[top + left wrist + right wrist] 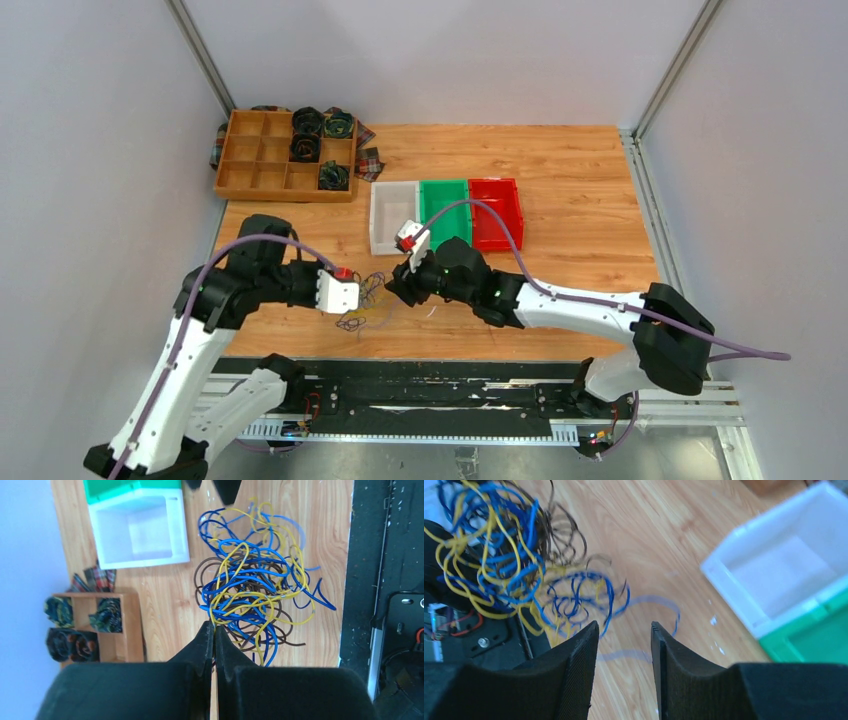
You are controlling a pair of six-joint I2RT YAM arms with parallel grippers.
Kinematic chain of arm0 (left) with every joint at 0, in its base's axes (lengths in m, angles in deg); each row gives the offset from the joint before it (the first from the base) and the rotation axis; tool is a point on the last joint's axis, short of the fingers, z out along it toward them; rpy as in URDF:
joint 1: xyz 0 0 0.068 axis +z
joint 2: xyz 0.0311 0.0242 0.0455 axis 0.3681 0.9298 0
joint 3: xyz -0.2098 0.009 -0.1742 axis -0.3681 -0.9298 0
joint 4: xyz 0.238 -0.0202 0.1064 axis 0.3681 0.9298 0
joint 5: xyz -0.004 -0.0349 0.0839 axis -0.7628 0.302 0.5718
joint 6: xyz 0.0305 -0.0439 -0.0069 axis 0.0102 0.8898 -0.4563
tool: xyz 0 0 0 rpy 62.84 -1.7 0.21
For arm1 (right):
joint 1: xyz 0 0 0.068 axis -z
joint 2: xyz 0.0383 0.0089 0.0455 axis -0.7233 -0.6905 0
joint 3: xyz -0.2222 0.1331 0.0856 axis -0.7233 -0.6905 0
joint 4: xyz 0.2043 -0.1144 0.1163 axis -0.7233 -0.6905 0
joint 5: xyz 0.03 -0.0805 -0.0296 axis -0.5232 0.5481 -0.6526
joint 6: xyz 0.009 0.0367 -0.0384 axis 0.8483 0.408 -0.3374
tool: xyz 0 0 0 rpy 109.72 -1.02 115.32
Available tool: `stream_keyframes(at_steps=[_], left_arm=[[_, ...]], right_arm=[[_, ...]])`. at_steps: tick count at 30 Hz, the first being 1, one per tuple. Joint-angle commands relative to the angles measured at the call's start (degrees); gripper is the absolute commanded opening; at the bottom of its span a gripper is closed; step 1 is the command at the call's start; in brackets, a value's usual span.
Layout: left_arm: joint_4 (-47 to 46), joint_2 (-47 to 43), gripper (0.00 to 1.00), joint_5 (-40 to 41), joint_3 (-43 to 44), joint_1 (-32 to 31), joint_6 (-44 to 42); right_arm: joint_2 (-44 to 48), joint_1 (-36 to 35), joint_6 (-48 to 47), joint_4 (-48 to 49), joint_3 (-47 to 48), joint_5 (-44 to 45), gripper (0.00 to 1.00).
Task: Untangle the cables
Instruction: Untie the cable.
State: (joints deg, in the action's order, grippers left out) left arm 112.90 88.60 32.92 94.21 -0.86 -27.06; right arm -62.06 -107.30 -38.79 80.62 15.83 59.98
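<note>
The cables (362, 303) lie as one tangle of blue, yellow and dark brown wire between my two grippers, near the table's front edge. In the left wrist view the tangle (250, 585) spreads just beyond my left gripper (215, 626), whose jaws are shut with a yellow strand pinched at their tips. From above, that left gripper (358, 297) sits at the tangle's left side. My right gripper (393, 288) is at the tangle's right side. Its jaws (624, 627) stand open with nothing between them. The tangle (499, 555) hangs up and to the left of them, blurred.
A white bin (376, 215), a green bin (443, 187) and a red bin (497, 184) stand side by side behind the grippers. A wooden divided tray (250, 165) holding dark fabric coils sits at the back left. A black rail (430, 395) runs along the near edge.
</note>
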Motion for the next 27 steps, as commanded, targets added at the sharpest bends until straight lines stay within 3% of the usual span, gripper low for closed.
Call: stream_keyframes(at_steps=[1,10,14,17,27], left_arm=[[2.54,-4.50,0.01,-8.33,0.11,0.26,-4.26],[2.48,-1.76,0.01,-12.04,2.78,0.31,0.16],[-0.06,-1.29,0.00,-12.27,3.01,0.24,1.91],[-2.32,-1.35,0.01,-12.51,2.75,0.31,3.37],[-3.49,0.17,0.00,-14.11,4.30,0.30,6.17]], right_arm=[[-0.81,-3.11,-3.39,9.43,2.47,-2.30,0.43],[-0.91,-7.87,0.23,16.72,0.36,-2.40,0.45],[1.65,-9.26,0.84,16.87,-1.49,0.32,0.56],[3.69,-9.43,1.92,17.30,-3.08,2.30,0.70],[3.25,-9.60,2.69,17.51,-0.70,2.37,0.75]])
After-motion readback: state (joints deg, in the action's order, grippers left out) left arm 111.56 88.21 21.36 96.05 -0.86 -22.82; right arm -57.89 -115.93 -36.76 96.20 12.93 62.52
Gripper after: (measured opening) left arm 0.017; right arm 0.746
